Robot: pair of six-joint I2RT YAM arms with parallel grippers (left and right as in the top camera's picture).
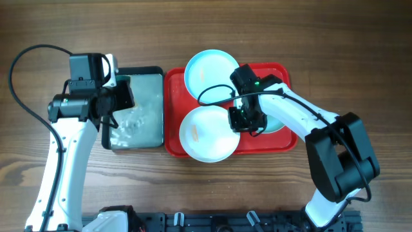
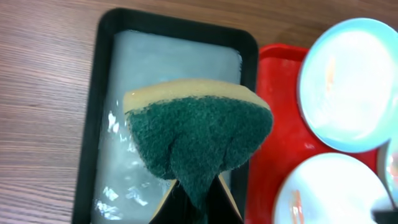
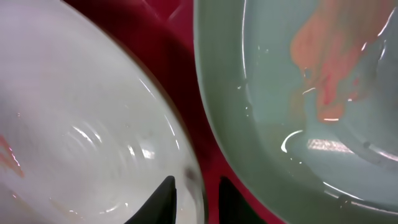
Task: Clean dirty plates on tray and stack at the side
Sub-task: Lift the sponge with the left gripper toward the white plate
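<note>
Green sponge [image 2: 199,134] sits clamped in left gripper [image 2: 193,198]. Right gripper [image 3: 198,190], slightly parted, straddles white plate [image 1: 203,135] at seven o'clock on tray [image 1: 174,103]. Scrubbing likely next, needing a firmer pinch.

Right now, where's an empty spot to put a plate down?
Bare wood lies right of the red tray, and on the robot's side of it and the black tray. The red tray is crowded: plates nearly fill it.

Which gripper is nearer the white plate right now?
Right. The right gripper sits at the right rim of the white plate; the left gripper is well away, over the black tray, holding a sponge.
</note>
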